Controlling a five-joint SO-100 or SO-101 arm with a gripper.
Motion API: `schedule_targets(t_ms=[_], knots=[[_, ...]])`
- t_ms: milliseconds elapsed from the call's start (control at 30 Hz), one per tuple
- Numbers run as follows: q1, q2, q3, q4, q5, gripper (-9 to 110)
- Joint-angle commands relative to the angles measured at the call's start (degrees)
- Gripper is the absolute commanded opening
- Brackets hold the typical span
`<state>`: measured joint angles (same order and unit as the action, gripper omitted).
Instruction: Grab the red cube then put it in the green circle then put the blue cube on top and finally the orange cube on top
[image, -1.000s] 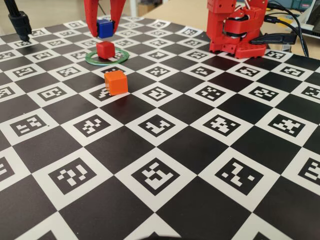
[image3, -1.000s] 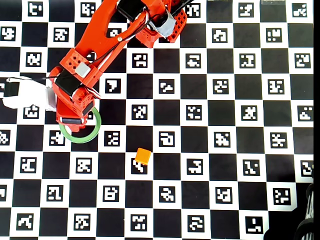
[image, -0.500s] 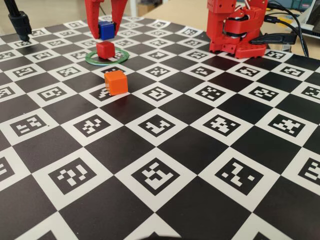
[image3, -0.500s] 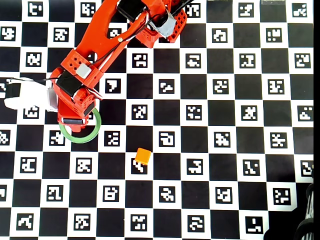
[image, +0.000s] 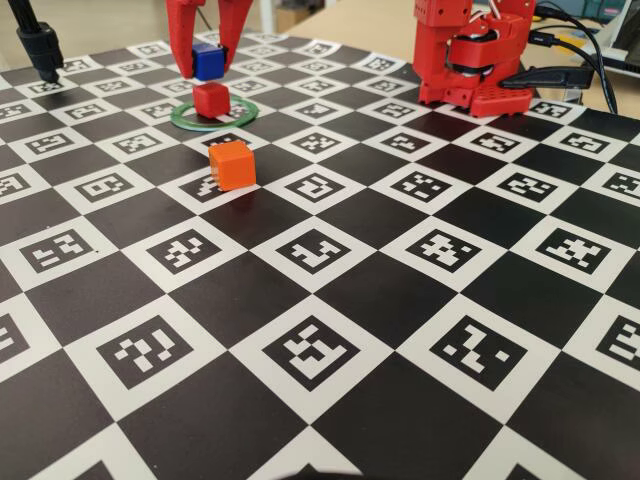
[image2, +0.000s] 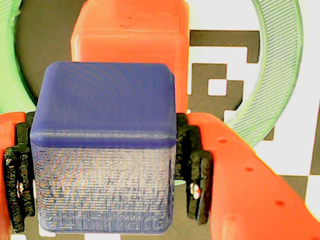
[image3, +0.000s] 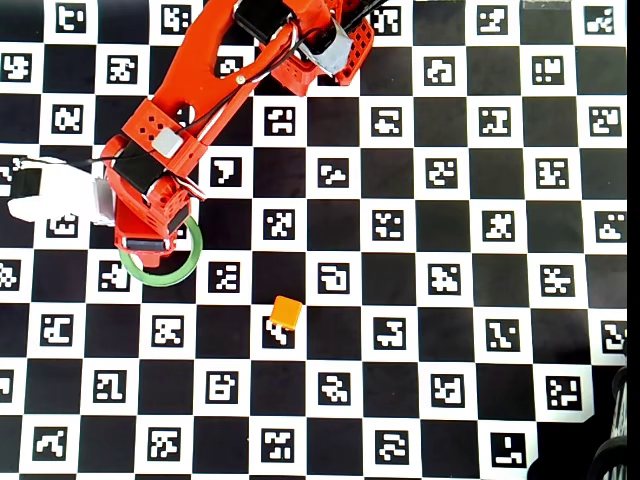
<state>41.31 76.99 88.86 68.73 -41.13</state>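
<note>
one light, rigid blue cube (image2: 102, 150) sits clamped by its flat sides in the gripper (image: 207, 62), hovering over the red cube (image: 211, 99).

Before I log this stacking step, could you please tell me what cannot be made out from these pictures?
- Overhead view: the small deep-red cube and small royal-blue cube are hidden under the red arm; only part of the thin flat green ring shows.
- Wrist view: the blue cube, held in the claw, covers the red cube's near side; any gap between them is unreadable.
- Fixed view: the claw's upper part is cut off.
</note>
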Motion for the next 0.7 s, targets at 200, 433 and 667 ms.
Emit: schedule_targets(t_ms=[200,433,667], knots=[[0.44,2.72,0.44,-1.41,-1.32,1],[0.62,2.55,0.79,-2.29,-1.49,1],[0.97,1.93,0.79,-2.72,-1.67,1]])
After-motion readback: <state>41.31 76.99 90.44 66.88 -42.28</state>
